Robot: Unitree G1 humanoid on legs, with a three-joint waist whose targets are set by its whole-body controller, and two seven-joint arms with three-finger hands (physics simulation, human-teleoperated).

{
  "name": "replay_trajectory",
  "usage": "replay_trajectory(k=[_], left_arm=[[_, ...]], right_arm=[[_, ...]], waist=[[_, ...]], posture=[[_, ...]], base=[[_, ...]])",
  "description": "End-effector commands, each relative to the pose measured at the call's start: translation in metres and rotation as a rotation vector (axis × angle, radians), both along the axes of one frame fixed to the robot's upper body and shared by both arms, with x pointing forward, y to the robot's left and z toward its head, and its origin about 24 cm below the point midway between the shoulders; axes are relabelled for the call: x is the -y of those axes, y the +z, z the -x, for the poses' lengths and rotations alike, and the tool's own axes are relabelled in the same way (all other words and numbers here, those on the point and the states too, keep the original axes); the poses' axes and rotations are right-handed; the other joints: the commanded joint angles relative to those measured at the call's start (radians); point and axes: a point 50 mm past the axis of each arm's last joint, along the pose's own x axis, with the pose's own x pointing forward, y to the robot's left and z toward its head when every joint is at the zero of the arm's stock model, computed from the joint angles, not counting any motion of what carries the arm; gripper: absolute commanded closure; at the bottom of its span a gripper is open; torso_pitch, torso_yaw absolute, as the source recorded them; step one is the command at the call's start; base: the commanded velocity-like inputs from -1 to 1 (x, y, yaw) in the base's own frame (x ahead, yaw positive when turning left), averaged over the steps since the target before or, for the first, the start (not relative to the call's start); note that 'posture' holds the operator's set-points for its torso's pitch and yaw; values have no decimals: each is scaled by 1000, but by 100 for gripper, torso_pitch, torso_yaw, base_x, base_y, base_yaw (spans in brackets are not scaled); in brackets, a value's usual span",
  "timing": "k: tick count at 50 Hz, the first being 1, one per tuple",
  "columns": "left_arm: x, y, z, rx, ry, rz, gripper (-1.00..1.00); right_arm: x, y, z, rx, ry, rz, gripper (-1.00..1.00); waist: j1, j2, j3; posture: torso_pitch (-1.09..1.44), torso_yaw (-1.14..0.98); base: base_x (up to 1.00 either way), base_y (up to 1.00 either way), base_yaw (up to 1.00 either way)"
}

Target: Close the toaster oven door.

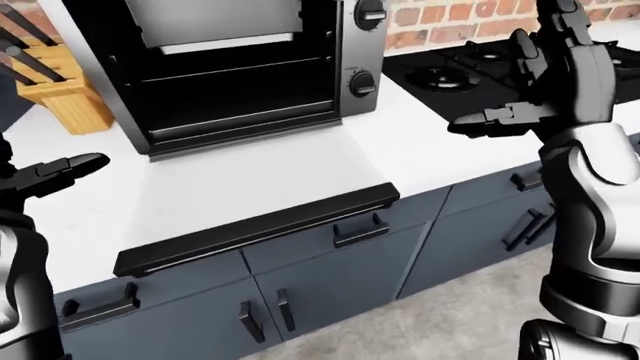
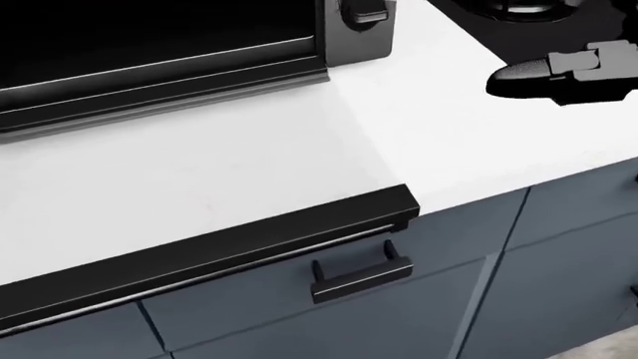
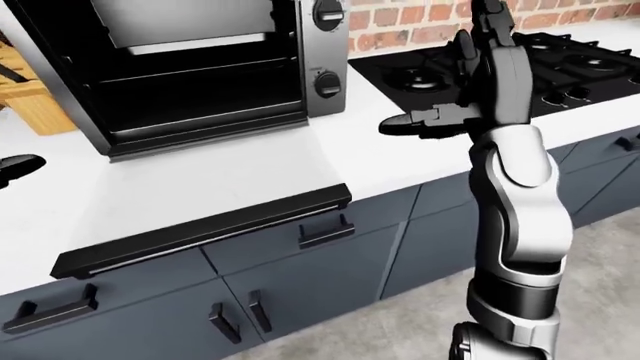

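Observation:
The toaster oven [image 1: 240, 67] stands on the white counter [image 1: 450, 150], its cavity open and dark. Its door [image 1: 250, 180] lies flat over the counter, and the door's black handle bar [image 1: 260, 229] runs along the counter's near edge. My left hand [image 1: 60, 169] hovers at the left edge of the left-eye view, fingers open, apart from the door. My right hand [image 1: 500, 120] is raised above the counter to the right of the oven, fingers spread and empty. It also shows in the head view [image 2: 559, 71].
A wooden knife block [image 1: 60, 94] stands left of the oven. A black gas stove [image 1: 470, 64] lies to its right, under a brick wall [image 1: 450, 19]. Grey cabinets with black pulls [image 1: 360, 231] run below the counter.

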Motion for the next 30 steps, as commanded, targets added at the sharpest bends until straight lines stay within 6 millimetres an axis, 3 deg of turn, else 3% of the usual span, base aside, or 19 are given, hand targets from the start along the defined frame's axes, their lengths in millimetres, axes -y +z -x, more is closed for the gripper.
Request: replay_trajectory(k=[1, 4, 5, 6, 7, 14, 16, 18, 20, 21, 24, 29, 30], left_arm=[[-1, 24, 7, 96, 16, -55, -100], [-1, 25, 8, 96, 16, -55, -100], [-1, 25, 8, 97, 16, -55, -100], [-1, 25, 8, 97, 16, -54, -100], [-1, 26, 8, 98, 16, -54, -100], [0, 27, 7, 100, 16, -55, -100], [-1, 27, 8, 100, 16, -55, -100], [-1, 26, 8, 100, 17, -55, -100], [-1, 27, 8, 100, 17, -55, -100], [-1, 26, 8, 100, 17, -54, -100], [-1, 26, 8, 100, 17, -55, -100], [-1, 27, 9, 103, 18, -55, -100], [-2, 27, 9, 102, 19, -55, -100]], right_arm=[[-5, 19, 8, 101, 21, 22, -100], [-5, 20, 8, 102, 21, 23, -100], [-5, 20, 8, 102, 21, 23, -100], [-5, 19, 8, 102, 21, 23, -100], [-6, 20, 7, 102, 21, 23, -100], [-5, 21, 7, 105, 19, 24, -100], [-5, 21, 7, 106, 19, 24, -100], [-6, 21, 7, 106, 20, 25, -100], [-5, 21, 7, 106, 19, 25, -100], [-5, 21, 7, 107, 18, 25, -100], [-5, 21, 7, 108, 18, 22, -100], [-3, 21, 5, 113, -2, 15, -100], [-2, 22, 5, 121, -19, 13, -100]], waist=[[3, 11, -13], [-2, 91, -19], [5, 60, -16], [-1, 73, -16], [6, 68, -17], [17, 7, -18], [22, -20, -22], [26, -69, -32], [16, -46, -25], [18, -54, -23], [11, -35, -25], [-4, 24, -1], [-11, 38, -16]], posture=[[0, 0], [0, 0], [0, 0], [0, 0], [0, 0], [0, 0], [0, 0], [0, 0], [0, 0], [0, 0], [0, 0], [0, 0], [0, 0]], base=[[17, 6, 0], [18, 5, 0], [20, 5, 0], [20, 5, 0], [19, 5, 0], [19, 3, 0], [20, 0, 0], [20, 0, 0], [20, 0, 0], [21, 0, 0], [21, 0, 0], [17, 0, 0], [0, 0, 0]])
